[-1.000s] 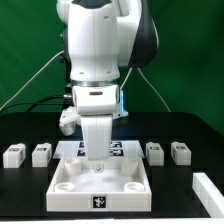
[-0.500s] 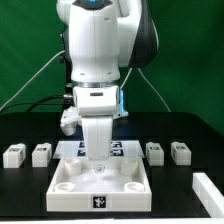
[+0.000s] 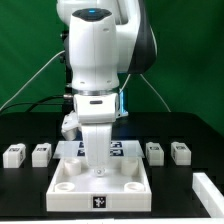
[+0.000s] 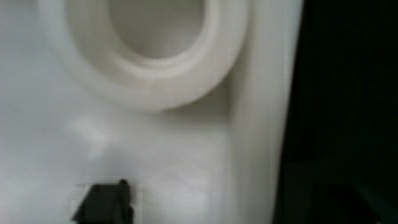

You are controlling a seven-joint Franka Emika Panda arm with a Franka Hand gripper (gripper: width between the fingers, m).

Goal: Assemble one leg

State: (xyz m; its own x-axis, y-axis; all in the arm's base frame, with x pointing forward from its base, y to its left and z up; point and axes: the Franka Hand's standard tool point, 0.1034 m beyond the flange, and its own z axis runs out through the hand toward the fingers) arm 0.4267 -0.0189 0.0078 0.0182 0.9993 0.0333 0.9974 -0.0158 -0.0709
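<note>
The large white tray-like piece (image 3: 100, 188) with round corner sockets lies at the table's front centre. My gripper (image 3: 97, 166) points straight down onto its far part. In the wrist view the tray's surface, one round socket (image 4: 160, 50) and its outer edge fill the picture. One dark fingertip (image 4: 103, 203) stands well off centre over the tray surface, and the other is lost against the black table, so the gripper (image 4: 199, 206) looks open and holds nothing. Four legs stand on the table: two (image 3: 14, 155) (image 3: 41, 153) at the exterior view's left, two (image 3: 154, 151) (image 3: 180, 152) at its right.
The marker board (image 3: 120, 149) lies flat just behind the tray. A long white bar (image 3: 208, 190) lies at the front on the exterior view's right. The table is black, with a green backdrop behind the arm.
The arm has come down a little over the tray. The tray and the four legs have not moved.
</note>
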